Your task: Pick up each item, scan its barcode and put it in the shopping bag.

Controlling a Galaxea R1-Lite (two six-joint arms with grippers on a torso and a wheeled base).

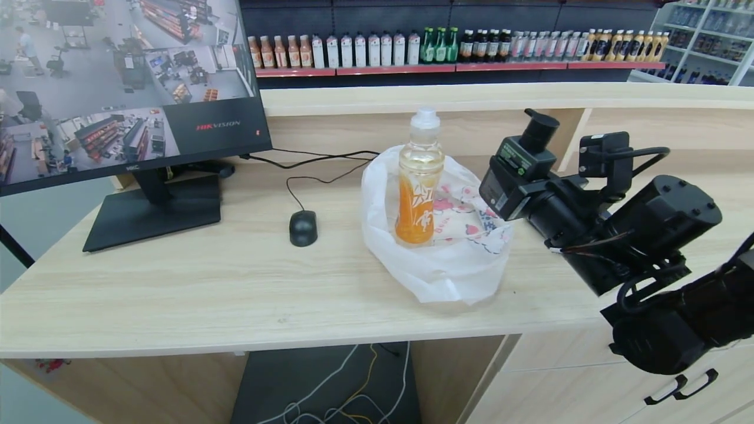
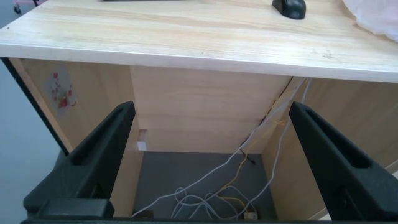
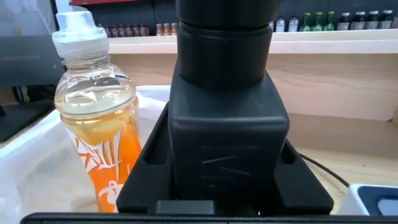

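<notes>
Upright bottle (image 1: 419,176) in bag (image 1: 447,277), scanner (image 1: 518,171) alongside

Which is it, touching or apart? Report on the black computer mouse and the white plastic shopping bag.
Apart. The head view shows a plain strip of bare wooden desktop between the black computer mouse and the white plastic shopping bag.

The right arm (image 1: 648,235) is matt black, with thick cylindrical joints, a screw-ringed end cap (image 1: 686,203), a boxy camera (image 1: 604,154), a looping black cable (image 1: 648,153) and thin wires (image 1: 583,248). The left gripper (image 2: 212,112) has black wedge-shaped fingers (image 2: 102,155).
</notes>
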